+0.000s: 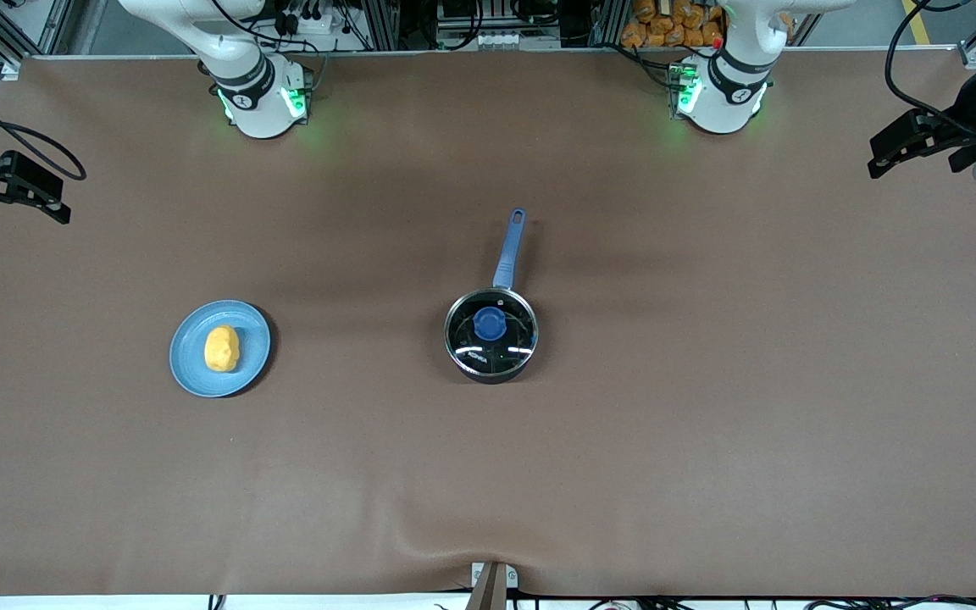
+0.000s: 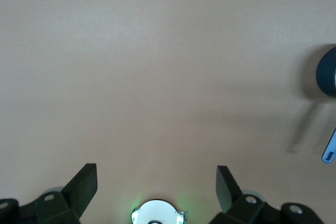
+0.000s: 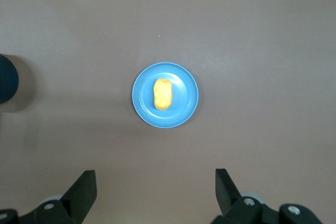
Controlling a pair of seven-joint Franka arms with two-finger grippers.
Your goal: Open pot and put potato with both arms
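The black pot (image 1: 488,373) stands mid-table with a glass lid on it; the lid has a blue knob (image 1: 490,323). Its blue handle (image 1: 509,254) points toward the robots' bases. The yellow potato (image 1: 222,348) lies on a light-blue plate (image 1: 191,364) toward the right arm's end. My left gripper (image 1: 920,148) is open and empty, up over the left arm's end of the table; its wrist view (image 2: 156,182) shows the pot's edge (image 2: 328,72). My right gripper (image 1: 9,191) is open and empty over the right arm's end; its wrist view (image 3: 156,184) shows the potato (image 3: 163,94) on the plate (image 3: 184,111).
The brown table (image 1: 708,424) holds only the pot and the plate. The arm bases (image 1: 263,102) stand along the edge farthest from the front camera. A small bracket (image 1: 492,580) sits at the nearest edge.
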